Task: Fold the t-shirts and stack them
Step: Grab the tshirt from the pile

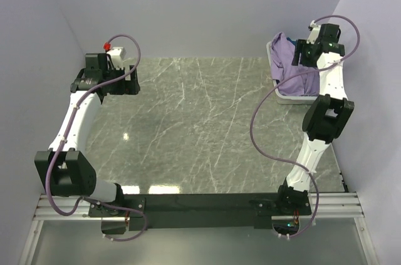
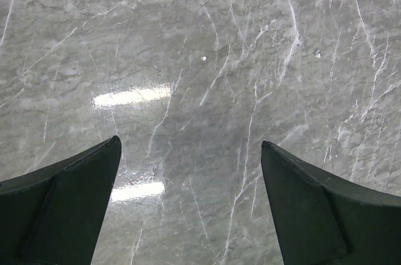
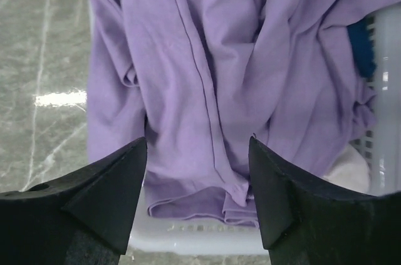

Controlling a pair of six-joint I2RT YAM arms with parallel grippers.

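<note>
Your lilac t-shirt [image 3: 207, 77] lies crumpled directly below the right gripper [image 3: 198, 146], spilling over the rim of the white basket [image 3: 188, 237] on the side nearest the fingers. A dark blue t-shirt [image 3: 361, 39] peeks out beneath it, off to that gripper's right. The jaws stand apart, gripping nothing. Your left gripper [image 2: 191, 146] is likewise spread wide and holding nothing, above the grey marbled worktop [image 2: 200, 39], well apart from the basket.
</note>
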